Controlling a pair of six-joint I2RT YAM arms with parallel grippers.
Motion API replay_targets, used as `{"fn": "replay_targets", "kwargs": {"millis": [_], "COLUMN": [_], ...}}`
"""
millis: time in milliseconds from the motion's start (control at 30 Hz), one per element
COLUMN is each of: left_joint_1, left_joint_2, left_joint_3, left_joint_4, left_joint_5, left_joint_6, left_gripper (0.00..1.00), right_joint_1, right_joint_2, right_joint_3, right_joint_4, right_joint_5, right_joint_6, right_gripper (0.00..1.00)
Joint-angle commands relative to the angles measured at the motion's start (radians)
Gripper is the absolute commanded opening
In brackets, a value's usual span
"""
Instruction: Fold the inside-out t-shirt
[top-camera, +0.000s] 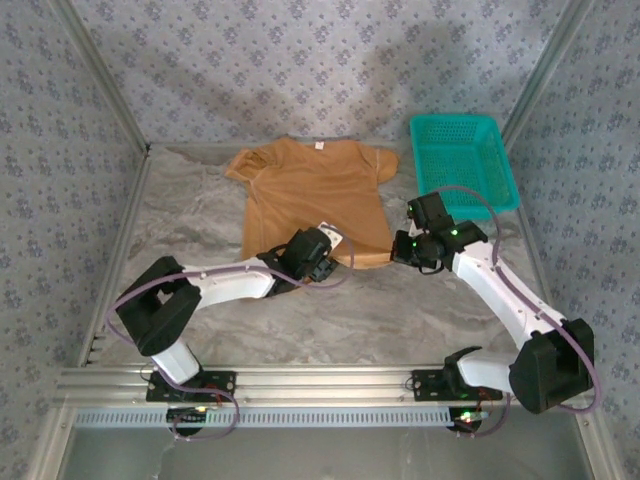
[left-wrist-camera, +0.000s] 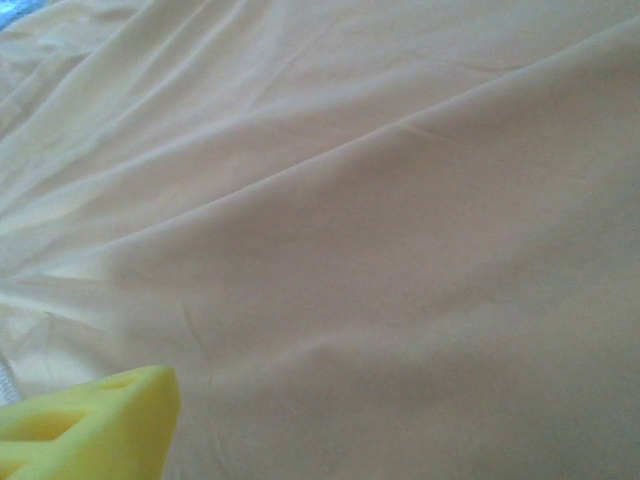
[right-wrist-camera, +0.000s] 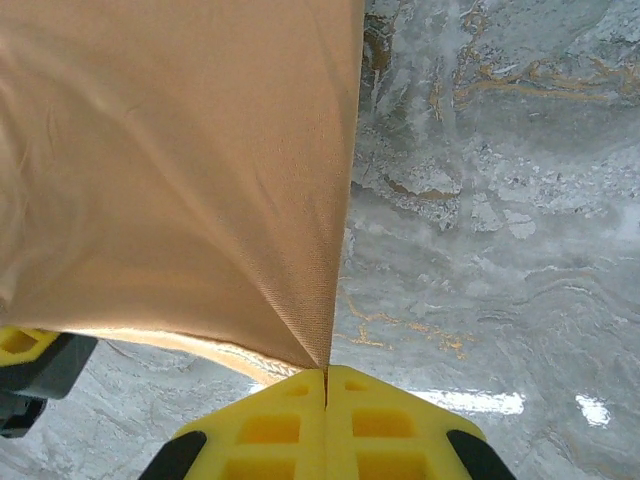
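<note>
Orange-tan cloth takes up the middle of the grey marble-patterned tabletop (top-camera: 400, 310): a soft short-sleeved t-shirt (top-camera: 315, 190) lies spread flat with its collar at the far side and its hem at the near side, next to the arms. Its long axis therefore runs straight away from both arm bases. A teal plastic mesh basket (top-camera: 465, 165) sits off the far right sleeve, close to it but apart.

Both sets of jaws are down at the near hem, so the whole body of the shirt lies beyond them. The right jaws are at the right-hand hem corner. From the right wrist, the two yellow pads (right-wrist-camera: 390, 420) are pressed together with the very tip of that cloth corner (right-wrist-camera: 170, 150) caught in the seam between them, and bare tabletop (right-wrist-camera: 500, 250) shows to one side. It is a thin pinch, right on the edge.

The left jaws sit over the hem nearer its middle. From the left wrist I see cloth (left-wrist-camera: 400, 250) in soft creases very close up, and one yellow foam pad (left-wrist-camera: 90, 425) at the lower corner. Those jaws are spread, not closed on fabric.

To my eye, the next fold carries the hem up along the long axis toward the collar. The right arm (top-camera: 500, 290) holds its corner, but the left arm (top-camera: 220, 285) looks unready. It sits inboard of the left hem corner, so a lift now would probably leave that side sagging.
</note>
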Motion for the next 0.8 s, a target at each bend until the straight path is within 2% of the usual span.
{"fn": "replay_targets", "kwargs": {"millis": [0,33,167,233,300,433,500,600,733,767], "left_joint_1": [0.000,0.005,0.041,0.056,0.061,0.062,0.061,0.062,0.062,0.063], "left_joint_2": [-0.020,-0.015,0.001,0.004,0.006,0.010,0.021,0.046,0.053,0.046], "left_joint_3": [-0.021,-0.021,-0.021,-0.015,-0.017,-0.025,-0.022,-0.006,-0.011,-0.019], "left_joint_4": [-0.006,-0.016,-0.040,-0.053,-0.054,-0.047,-0.046,-0.063,-0.074,-0.073], "left_joint_5": [0.079,0.074,0.057,0.064,0.074,0.100,0.110,0.118,0.094,0.073], "left_joint_6": [0.000,0.002,-0.008,-0.018,-0.026,-0.048,-0.060,-0.076,-0.089,-0.089], "left_gripper": [0.79,0.77,0.51,0.43,0.43,0.58,0.63,0.61,0.53,0.49], "right_joint_1": [-0.006,-0.008,-0.015,-0.019,-0.026,-0.044,-0.052,-0.069,-0.109,-0.122], "right_joint_2": [0.012,0.011,0.008,0.003,-0.005,-0.028,-0.039,-0.052,-0.074,-0.081], "right_joint_3": [0.012,0.013,0.022,0.025,0.031,0.046,0.059,0.074,0.086,0.086], "right_joint_4": [-0.008,-0.012,-0.021,-0.023,-0.028,-0.036,-0.044,-0.057,-0.076,-0.078], "right_joint_5": [-0.018,-0.021,-0.031,-0.033,-0.038,-0.053,-0.057,-0.058,-0.065,-0.072], "right_joint_6": [-0.022,-0.022,-0.023,-0.023,-0.023,-0.019,-0.019,-0.020,-0.027,-0.029], "right_gripper": [0.00,0.00,0.00,0.00,0.00,0.00,0.00,0.00,0.00,0.00]}}
